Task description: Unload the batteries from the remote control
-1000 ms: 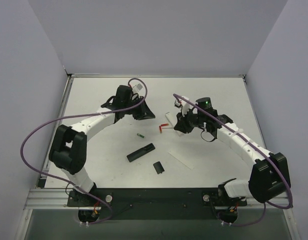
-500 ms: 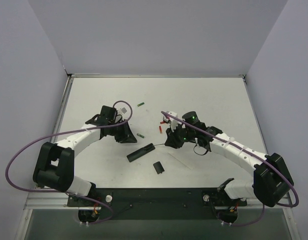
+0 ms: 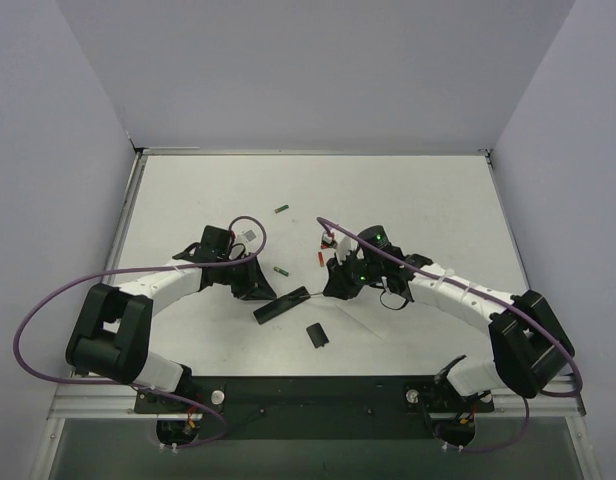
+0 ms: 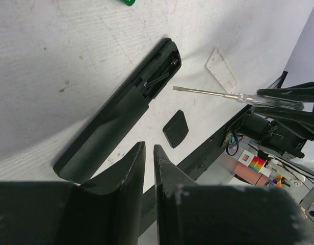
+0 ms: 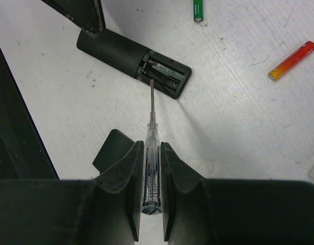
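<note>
The black remote control lies slot-up near the table's middle. Its open slot looks dark, and a battery sits in it. Two green batteries lie loose on the table: one just beyond the remote, one farther back. My right gripper is shut on a clear-handled screwdriver whose tip reaches into the slot. My left gripper hovers by the remote's other end, jaws a narrow gap apart and empty.
The small black cover piece lies nearer the bases than the remote. A red-and-yellow stick lies beyond the right gripper. A clear plastic piece rests right of the remote. The black base rail runs along the near edge.
The left arm swung from the far middle down to the remote's left end, uncovering a green battery at the back. The right gripper carried the screwdriver nearer and left, to the remote's slot.
</note>
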Available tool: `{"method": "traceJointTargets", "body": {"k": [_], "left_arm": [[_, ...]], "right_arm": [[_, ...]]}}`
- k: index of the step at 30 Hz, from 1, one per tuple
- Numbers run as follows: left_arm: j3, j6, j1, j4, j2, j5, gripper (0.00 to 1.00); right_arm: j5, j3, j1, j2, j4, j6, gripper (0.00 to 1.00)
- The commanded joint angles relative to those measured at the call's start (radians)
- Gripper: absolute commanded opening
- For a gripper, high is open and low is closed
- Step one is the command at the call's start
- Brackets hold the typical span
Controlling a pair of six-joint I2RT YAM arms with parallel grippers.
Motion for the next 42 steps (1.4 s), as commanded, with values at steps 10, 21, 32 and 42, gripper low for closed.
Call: {"method": "traceJointTargets", "body": {"k": [10,21,32,42], "left_arm": [[-0.018,-0.013,0.005,0.096,0.006,0.044,0.23],[-0.034,-0.029,0.003,0.123,0.038,0.042,0.22],[-0.035,-0.032,0.003,0.11,0.106,-0.002,0.22],[-0.034,-0.03,0.003,0.102,0.126,-0.013,0.22]], "right_arm": [[0.002,0.037,0.007,0.072,0.035,0.014,0.0],[0.004,0.061,0.006,0.071,0.028,0.025,0.0],[-0.01,0.083,0.006,0.078,0.021,0.033,0.0],[-0.018,0.098,0.007,0.112,0.021,0.033,0.0]]}}
